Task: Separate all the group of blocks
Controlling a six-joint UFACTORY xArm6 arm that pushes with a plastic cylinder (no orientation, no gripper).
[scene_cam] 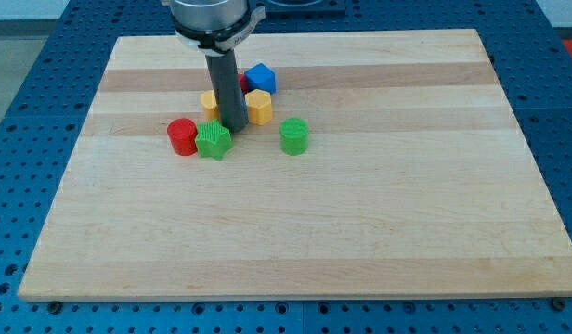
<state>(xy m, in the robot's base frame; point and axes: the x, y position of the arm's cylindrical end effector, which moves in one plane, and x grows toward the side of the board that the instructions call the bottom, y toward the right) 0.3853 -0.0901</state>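
Note:
A cluster of blocks sits on the wooden board (295,223) toward the view's upper left. A red cylinder (182,136) touches a green star-shaped block (213,141) on its right. A green cylinder (293,135) stands apart to the right. A yellow hexagonal block (258,107) sits above them, with a blue block (261,78) behind it. A second yellow block (209,100) and a red block (243,82) are partly hidden by the rod. My tip (234,125) rests between the green star and the yellow hexagon, just right of the star's top.
The board lies on a blue perforated table (45,111). The arm's grey flange (214,19) hangs over the board's top edge.

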